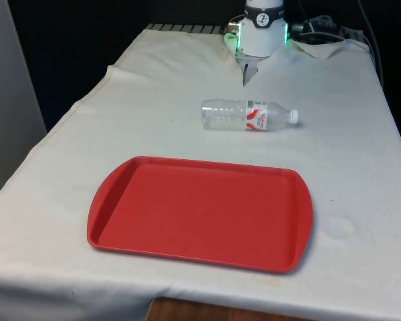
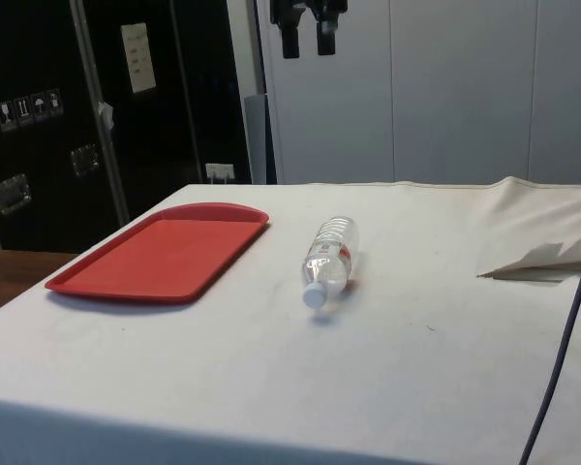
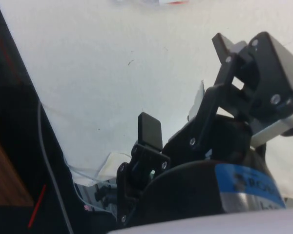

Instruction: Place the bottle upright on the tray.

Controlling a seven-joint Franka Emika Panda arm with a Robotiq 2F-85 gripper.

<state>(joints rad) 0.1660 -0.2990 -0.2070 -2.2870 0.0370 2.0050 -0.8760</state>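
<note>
A clear plastic bottle (image 1: pixel 249 116) with a red-and-white label and a white cap lies on its side on the white cloth, cap towards the front view's right. In the side view the bottle (image 2: pixel 329 257) lies with its cap towards the camera, just right of the tray. The red tray (image 1: pixel 200 214) rests flat near the table's front edge with nothing on it, and appears again in the side view (image 2: pixel 160 254). My gripper (image 2: pixel 308 50) hangs high above the table, well clear of the bottle. Its fingers (image 3: pixel 150 130) stand wide apart with nothing between them.
The robot's base (image 1: pixel 262 30) stands at the table's far end. Rumpled cloth folds (image 2: pixel 542 257) lie near it, and a dark cable (image 2: pixel 565 349) runs down the side view's right. Bare cloth surrounds the tray and the bottle.
</note>
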